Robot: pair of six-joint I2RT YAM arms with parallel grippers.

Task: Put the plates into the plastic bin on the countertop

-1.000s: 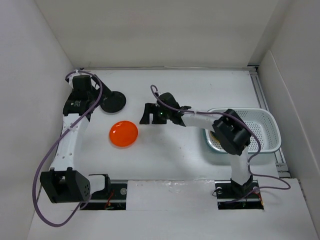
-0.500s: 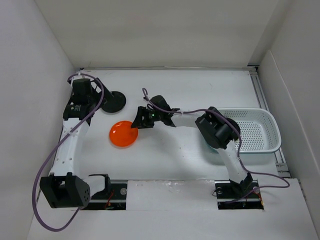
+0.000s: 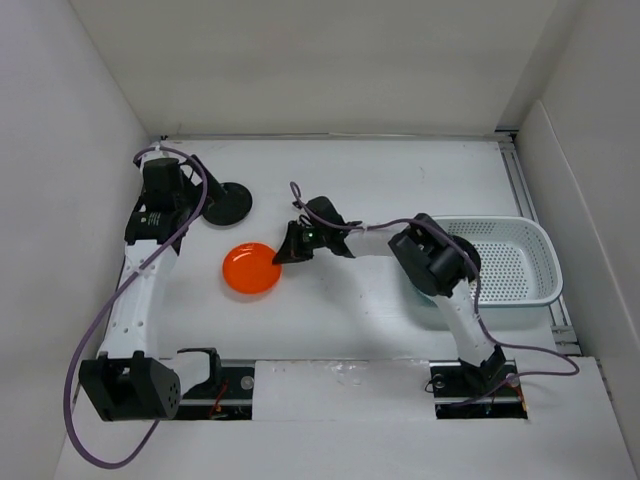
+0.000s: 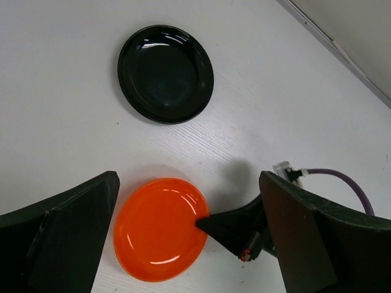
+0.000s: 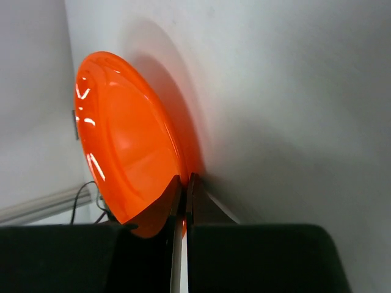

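Top view: orange plate (image 3: 251, 269) tilted on the countertop (image 3: 350, 320), left of centre. Right claw (image 3: 288, 250) at its right rim. Black plate (image 3: 228, 203) just beyond it. Bin (image 3: 500, 262) well apart, at the right.

Left wrist: left claw (image 4: 187, 180) released, jaws spread wide above both plates.

Right wrist: fingers clenched on the orange plate's edge.

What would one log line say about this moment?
right fingers: shut on orange plate rim | left fingers: open, holding nothing | black plate: on countertop, untouched | bin: far right
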